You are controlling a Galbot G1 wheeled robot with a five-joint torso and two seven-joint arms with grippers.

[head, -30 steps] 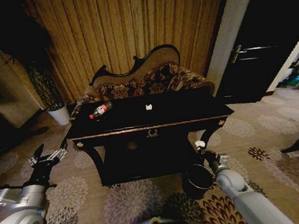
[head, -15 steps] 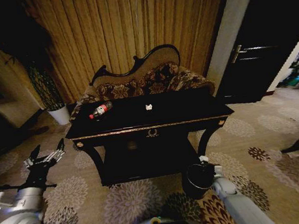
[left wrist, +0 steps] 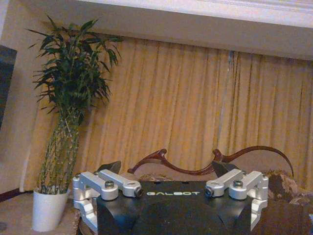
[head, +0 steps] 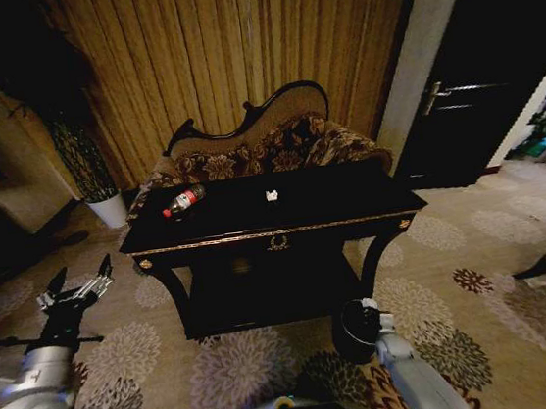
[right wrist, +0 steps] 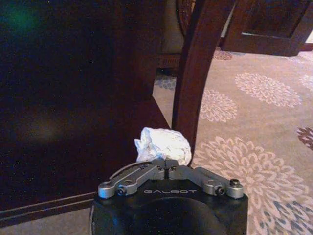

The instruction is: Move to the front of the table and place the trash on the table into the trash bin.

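Trash is in two places: a crumpled white paper wad is pinched in the clenched fingers of the right gripper, while a clear plastic bottle with a red label and cap and a second small white wad lie on the glossy black counter. In the head view the right gripper sits low, at the rim of the dark round trash bin that stands on the patterned carpet by the counter's front right leg, so the held wad appears to be just over or beside the bin's mouth; whether it is squarely above the opening cannot be told. The wrist view shows that wad close to the counter's curved leg and lower shelf. The bottle lies on its side near the counter's far left corner, its long axis slanting with the cap toward the left front edge, which puts it nearer the left arm. The left gripper hangs out to the left of the counter, well apart from it, fingers spread wide and holding nothing. The small wad rests near the middle of the counter's back edge, in front of the ornate sofa.
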